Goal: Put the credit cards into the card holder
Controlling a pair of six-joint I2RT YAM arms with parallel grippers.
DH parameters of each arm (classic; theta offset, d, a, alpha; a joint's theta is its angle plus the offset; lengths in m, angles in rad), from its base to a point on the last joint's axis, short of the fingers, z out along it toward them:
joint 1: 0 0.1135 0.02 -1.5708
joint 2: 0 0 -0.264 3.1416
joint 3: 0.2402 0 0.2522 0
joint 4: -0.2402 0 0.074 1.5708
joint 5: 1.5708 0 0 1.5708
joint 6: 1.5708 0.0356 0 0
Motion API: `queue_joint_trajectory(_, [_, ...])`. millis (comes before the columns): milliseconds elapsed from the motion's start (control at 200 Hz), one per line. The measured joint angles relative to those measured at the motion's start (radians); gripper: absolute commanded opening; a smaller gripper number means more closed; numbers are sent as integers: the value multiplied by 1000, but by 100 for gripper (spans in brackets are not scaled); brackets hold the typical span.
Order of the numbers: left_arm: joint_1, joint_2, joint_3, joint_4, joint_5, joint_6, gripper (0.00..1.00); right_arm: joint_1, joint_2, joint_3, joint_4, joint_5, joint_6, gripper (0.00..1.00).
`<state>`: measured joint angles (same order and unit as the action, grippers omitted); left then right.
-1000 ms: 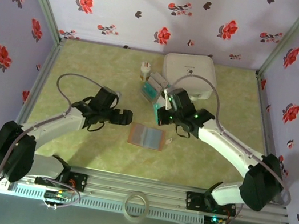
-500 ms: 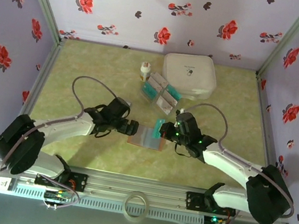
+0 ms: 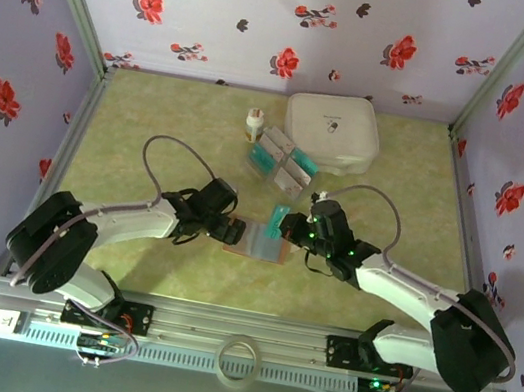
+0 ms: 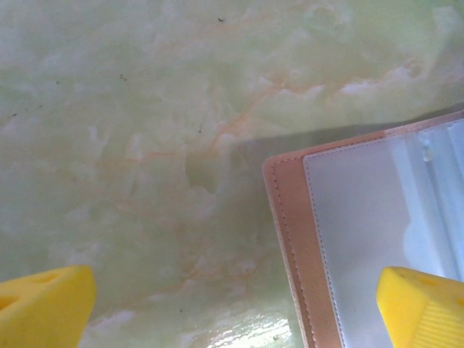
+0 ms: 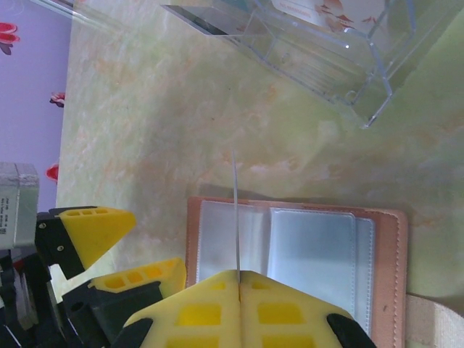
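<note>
You have two tools, a left tool (image 3: 232,229) and a right tool (image 3: 289,224). There is one card holder (image 3: 252,243), one white case (image 3: 333,129) and one small bottle (image 3: 252,123). One card (image 3: 281,216) is apart, and the other cards (image 3: 266,161), in one clear rack (image 3: 293,166), are too small to count.

A: Bright, even light from overhead. The table (image 3: 152,126) reads pale, with only soft, faint shadows around the card holder (image 3: 259,239).
B: Any glare?
A: In the left wrist view there's a wet-looking gleam on the table just beside the card holder's stitched edge. A grey shadow band runs along its other visible edge.
B: Focus?
A: The left hand's (image 4: 232,308) yellow fingertips (image 4: 43,304) are blurred, while the card holder's stitching is fairly sharp.
</note>
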<state>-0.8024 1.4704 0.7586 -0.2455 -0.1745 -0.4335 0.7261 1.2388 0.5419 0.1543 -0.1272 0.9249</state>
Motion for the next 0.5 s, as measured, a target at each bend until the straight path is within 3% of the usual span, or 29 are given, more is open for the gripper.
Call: queue_joint_trajectory(500, [-1,47,0,15,-31,19,100,22,151,-58,232,-60,3,0])
